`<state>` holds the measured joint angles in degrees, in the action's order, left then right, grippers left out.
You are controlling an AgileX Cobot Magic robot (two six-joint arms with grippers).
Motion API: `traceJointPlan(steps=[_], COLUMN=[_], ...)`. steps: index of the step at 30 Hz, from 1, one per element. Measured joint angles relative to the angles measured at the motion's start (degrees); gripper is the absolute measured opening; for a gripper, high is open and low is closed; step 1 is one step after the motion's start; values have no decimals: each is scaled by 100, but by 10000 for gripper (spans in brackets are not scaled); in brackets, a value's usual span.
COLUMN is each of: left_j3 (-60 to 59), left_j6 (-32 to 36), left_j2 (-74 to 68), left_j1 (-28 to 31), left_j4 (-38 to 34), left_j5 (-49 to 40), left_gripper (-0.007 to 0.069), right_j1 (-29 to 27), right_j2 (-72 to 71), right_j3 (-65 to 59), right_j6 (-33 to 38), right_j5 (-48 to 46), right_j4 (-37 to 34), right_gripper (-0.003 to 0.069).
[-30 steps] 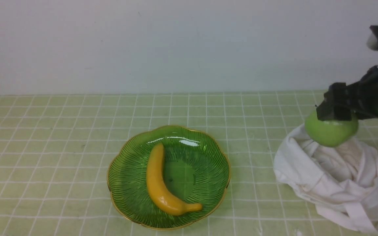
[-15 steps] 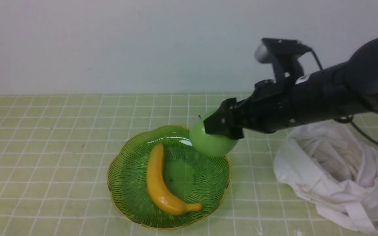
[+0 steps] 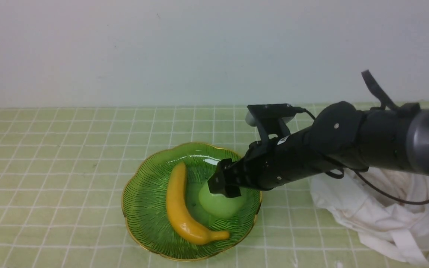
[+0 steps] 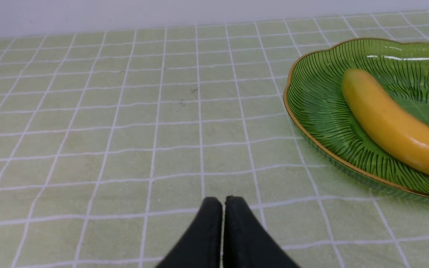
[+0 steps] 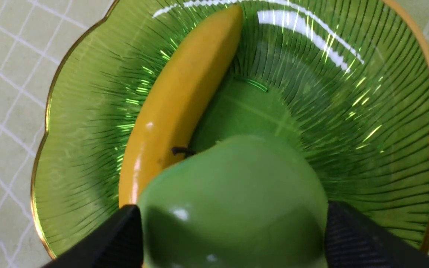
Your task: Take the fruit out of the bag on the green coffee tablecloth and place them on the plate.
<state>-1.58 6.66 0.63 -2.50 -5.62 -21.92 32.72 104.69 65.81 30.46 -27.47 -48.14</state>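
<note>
Right gripper point(image 3: 225, 188) now open around apple point(image 3: 220, 206), swung off bag point(image 3: 378, 219) and down into plate point(image 3: 143, 193), apple under its fingers beside banana point(image 3: 177, 203), so release looks done; left gripper point(image 4: 223, 208) closed, empty.

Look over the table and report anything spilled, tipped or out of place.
Nothing stands out. The banana lies inside the green glass plate, the right gripper is open around the green apple low in the same plate, and the white cloth bag sits crumpled on the tablecloth. No spill or damage shows.
</note>
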Motion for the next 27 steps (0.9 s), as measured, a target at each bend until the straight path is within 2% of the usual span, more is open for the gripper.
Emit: traceJointPlan(steps=[3, 6, 10, 13, 16, 17, 18, 20, 23, 25, 27], left_j3=[0, 0, 0, 0, 0, 0, 0, 0, 0, 0, 0], left_j6=[0, 0, 0, 0, 0, 0, 0, 0, 0, 0, 0], left_j2=[0, 0, 0, 0, 0, 0, 0, 0, 0, 0, 0], left_j1=[0, 0, 0, 0, 0, 0, 0, 0, 0, 0, 0], left_j4=[0, 0, 0, 0, 0, 0, 0, 0, 0, 0, 0], left_j5=[0, 0, 0, 0, 0, 0, 0, 0, 0, 0, 0], left_gripper=[-8, -8, -8, -8, -8, -8, -8, -8, -8, -8, -8], right_j1=[0, 9, 9, -18, -242, -283, -439, -646, -1007, -1091, -1290], right_j2=[0, -7, -133, -399, -1013, -1098, -1421, -1888, -2995, -3332, -4225], right_j3=[0, 0, 0, 0, 0, 0, 0, 0, -5, -5, -5], right_j6=[0, 0, 0, -58, -296, -309, -362, -430, -552, -627, -952], right_j5=[23, 28, -28, -202, -597, -622, -798, -1011, -1239, -1249, -1248], right_j4=[-13, -13, 6, 18, 56, 73, 147, 263, 740, 904, 1511], right_gripper=[669, 678, 667, 627, 488, 478, 388, 286, 53, 25, -4])
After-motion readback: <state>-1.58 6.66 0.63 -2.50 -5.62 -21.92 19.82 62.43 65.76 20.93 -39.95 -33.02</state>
